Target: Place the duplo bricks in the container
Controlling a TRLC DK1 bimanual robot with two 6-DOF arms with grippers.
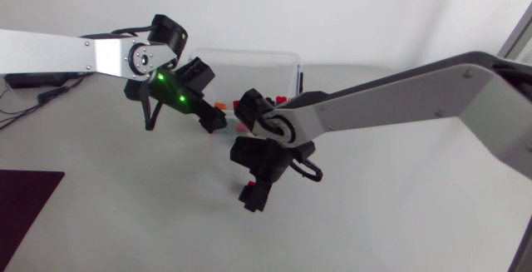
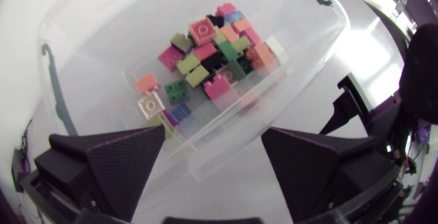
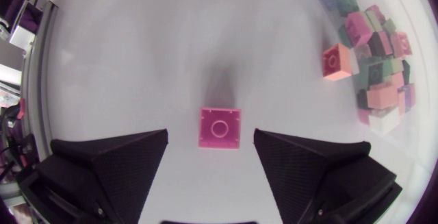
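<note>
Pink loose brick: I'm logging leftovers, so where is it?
Right wrist view: the pink brick lies on the table between the open fingers of the right gripper, outside the container.

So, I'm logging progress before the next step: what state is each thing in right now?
Clear plastic container: upright, no lid on, partly filled.
Duplo bricks in the container: loose heap of mixed colours.
Pink Duplo brick: flat on the table, stud side up, outside the container.
Left gripper: open, empty, above the container.
Right gripper: open, a finger on either side of the pink Duplo brick, touching neither side.
</note>
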